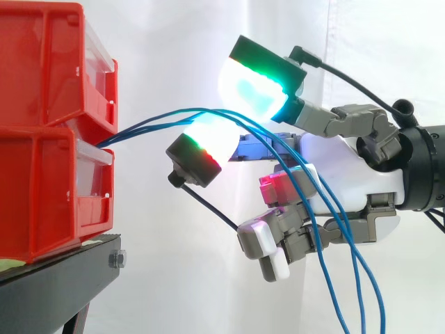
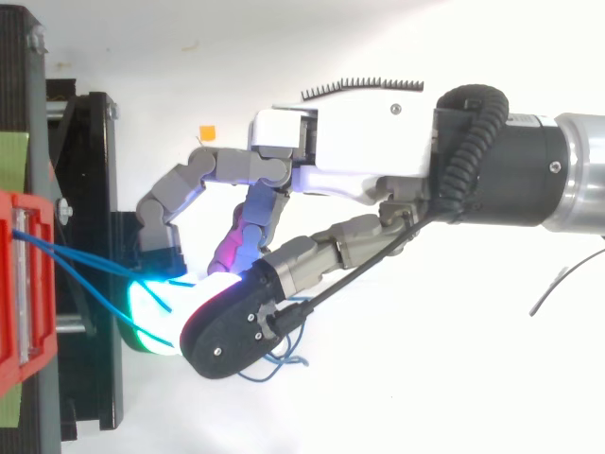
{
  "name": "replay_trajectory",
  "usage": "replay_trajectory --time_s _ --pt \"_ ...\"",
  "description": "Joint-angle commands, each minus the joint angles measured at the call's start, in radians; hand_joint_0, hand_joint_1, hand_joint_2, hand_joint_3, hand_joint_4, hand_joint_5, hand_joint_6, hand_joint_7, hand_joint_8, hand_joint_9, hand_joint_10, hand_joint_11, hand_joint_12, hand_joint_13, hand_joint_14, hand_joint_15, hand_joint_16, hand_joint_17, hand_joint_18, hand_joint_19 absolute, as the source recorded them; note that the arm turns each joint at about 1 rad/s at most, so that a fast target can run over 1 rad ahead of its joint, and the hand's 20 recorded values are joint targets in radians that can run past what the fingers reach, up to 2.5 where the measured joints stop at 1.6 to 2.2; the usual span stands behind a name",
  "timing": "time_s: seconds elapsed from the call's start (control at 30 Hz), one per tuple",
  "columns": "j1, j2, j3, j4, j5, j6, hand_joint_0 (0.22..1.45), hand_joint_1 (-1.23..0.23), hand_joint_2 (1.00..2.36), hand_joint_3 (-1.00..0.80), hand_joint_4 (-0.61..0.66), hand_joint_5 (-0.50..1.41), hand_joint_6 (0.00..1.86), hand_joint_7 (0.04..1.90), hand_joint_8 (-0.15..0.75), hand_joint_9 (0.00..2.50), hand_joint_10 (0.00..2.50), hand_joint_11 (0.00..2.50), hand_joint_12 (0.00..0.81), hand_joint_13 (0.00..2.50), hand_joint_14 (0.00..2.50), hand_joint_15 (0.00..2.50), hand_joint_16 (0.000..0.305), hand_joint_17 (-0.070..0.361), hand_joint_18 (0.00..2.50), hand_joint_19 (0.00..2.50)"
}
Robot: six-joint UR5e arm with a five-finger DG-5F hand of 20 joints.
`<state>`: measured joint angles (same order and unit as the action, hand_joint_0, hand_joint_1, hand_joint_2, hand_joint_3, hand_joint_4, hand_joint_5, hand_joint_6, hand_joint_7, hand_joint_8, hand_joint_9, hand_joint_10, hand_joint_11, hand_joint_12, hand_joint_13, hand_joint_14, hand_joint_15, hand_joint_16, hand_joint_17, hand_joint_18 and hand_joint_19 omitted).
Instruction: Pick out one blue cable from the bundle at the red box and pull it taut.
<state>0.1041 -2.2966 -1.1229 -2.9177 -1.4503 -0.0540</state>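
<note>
- Looking across in side view: bundle of thin blue cables (image 1: 188, 110) comes out btwn the two stacked red plastic bins (image 1: 42, 83) on the black metal stand (image 1: 62, 278), arcs up, then droops down past the robot hand (image 1: 348, 156) and out at the bottom edge. Slack, not taut.
- Hand state, side view: released, nothing gripped. Upper glowing pad (image 1: 254, 87) (green/cyan/white) sits above the cables and lower glowing pad (image 1: 208, 139) (white w/ green-red edge) below. Several strands run through the gap btwn them. Other fingers (image 1: 268, 250) are folded in under the palm, clear of the bundle.
- Top view: hand (image 2: 350, 142) reaches in from the right toward the red bin (image 2: 14, 284) at the left edge, stand (image 2: 95, 189) beneath. Cables (image 2: 76, 255) fan out from the bin and pass over the green-lit pad (image 2: 151, 317). A loose loop of blue shows below the dark-backed pad.
- Step in hand, as I judge it: singling out a strand, pre-pinch. Pulling not yet begun.
- Next move needs: more than one strand lies in the gap, so the pads should shift to leave only one btwn them, then close. After that, draw away from the bin, toward the right of the side view, till the sag goes.
- Risk: closing now likely traps 2+ cables.
</note>
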Motion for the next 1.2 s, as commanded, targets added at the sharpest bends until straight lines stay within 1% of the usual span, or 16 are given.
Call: replay_trajectory --time_s 0.0,0.1,0.2,0.37,0.47,0.63,0.8,0.83,0.93,0.97,1.0,1.07,1.17 --pt "0.000 0.000 0.000 0.002 -0.001 0.000 0.58 -0.66 1.00 -0.48 -0.19 -0.05 0.85 1.03 0.205 1.39 0.03 0.83 0.288 1.03 0.03 0.71 0.043 0.097 0.76 0.84" --pt "0.000 0.000 0.000 0.000 -0.001 0.000 0.59 -0.73 1.01 -0.37 -0.15 -0.06 0.87 1.08 0.211 1.37 0.03 0.83 0.292 1.03 0.03 0.71 0.043 0.097 0.76 0.84" --pt "0.000 0.000 0.000 0.000 -0.001 0.000 0.59 -0.76 1.02 -0.31 -0.14 -0.06 0.89 1.05 0.221 1.35 0.03 0.85 0.288 1.02 0.03 0.72 0.043 0.098 0.75 0.83" --pt "0.000 0.000 0.000 0.000 -0.001 0.000 0.59 -0.79 1.02 -0.28 -0.14 -0.07 0.91 0.99 0.217 1.31 0.03 0.85 0.289 1.01 0.03 0.73 0.044 0.099 0.75 0.83" --pt "0.000 0.000 0.000 0.000 0.001 -0.001 0.60 -0.78 1.02 -0.31 -0.13 -0.08 0.91 0.98 0.215 1.29 0.03 0.85 0.292 1.00 0.03 0.73 0.044 0.099 0.74 0.83" --pt "0.000 0.000 0.000 0.000 -0.001 -0.001 0.64 -0.84 1.01 -0.38 -0.09 -0.09 0.92 0.94 0.219 1.26 0.03 0.85 0.294 0.98 0.03 0.72 0.044 0.098 0.73 0.81" --pt "0.000 0.000 0.000 -0.003 -0.001 0.000 0.67 -0.85 1.00 -0.50 -0.13 -0.08 0.92 0.95 0.223 1.26 0.03 0.86 0.289 0.98 0.03 0.71 0.044 0.098 0.74 0.79" --pt "0.000 0.000 0.000 -0.008 -0.001 0.000 0.66 -0.85 1.00 -0.50 -0.12 -0.08 0.92 0.96 0.223 1.26 0.03 0.85 0.289 0.98 0.03 0.71 0.044 0.098 0.74 0.80" --pt "0.002 0.000 0.000 -0.015 -0.001 0.002 0.64 -0.85 1.00 -0.50 -0.13 -0.07 0.92 0.95 0.218 1.30 0.03 0.85 0.285 0.99 0.03 0.71 0.043 0.096 0.74 0.80" --pt "0.000 0.000 0.000 -0.020 -0.002 0.002 0.63 -0.85 1.00 -0.50 -0.12 -0.06 0.92 0.96 0.222 1.37 0.03 0.86 0.284 1.02 0.03 0.73 0.042 0.095 0.75 0.81" --pt "0.002 0.000 0.000 -0.020 -0.001 0.002 0.60 -0.83 1.00 -0.50 -0.12 -0.05 0.91 0.98 0.227 1.47 0.03 0.89 0.287 1.07 0.03 0.75 0.042 0.094 0.76 0.82" --pt "0.002 0.000 0.000 -0.021 -0.002 0.002 0.58 -0.81 1.00 -0.50 -0.12 -0.03 0.90 1.00 0.216 1.54 0.03 0.90 0.281 1.11 0.03 0.78 0.042 0.094 0.79 0.83" --pt "0.002 0.000 0.000 -0.021 -0.001 0.000 0.56 -0.74 1.00 -0.50 -0.16 -0.02 0.89 1.02 0.210 1.60 0.04 0.89 0.277 1.14 0.03 0.78 0.042 0.094 0.81 0.83"
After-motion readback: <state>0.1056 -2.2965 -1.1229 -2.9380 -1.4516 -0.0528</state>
